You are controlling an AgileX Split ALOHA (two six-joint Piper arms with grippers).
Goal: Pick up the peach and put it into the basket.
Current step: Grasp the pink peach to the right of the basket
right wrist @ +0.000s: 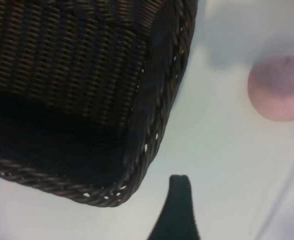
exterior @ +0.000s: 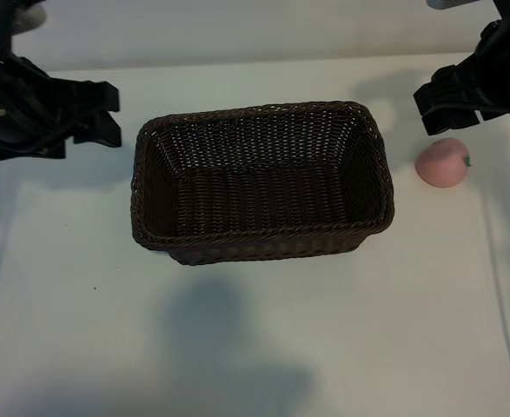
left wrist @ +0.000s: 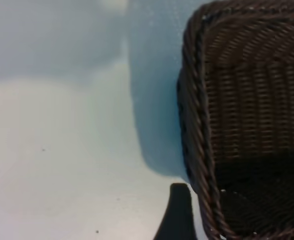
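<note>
White tabletop (exterior: 255, 347): basket (exterior: 150, 174) at centre, nothing in it. Peach (exterior: 442, 162) beside its right end, apart. Left gripper (exterior: 107, 113) and right gripper (exterior: 433, 104) hover, fingers spread, holding nothing.

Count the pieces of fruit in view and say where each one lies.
1. A small round pale-pink peach lies on the white table, to the right of the dark-brown woven wicker basket and apart from it. The basket's inside shows no fruit.
</note>
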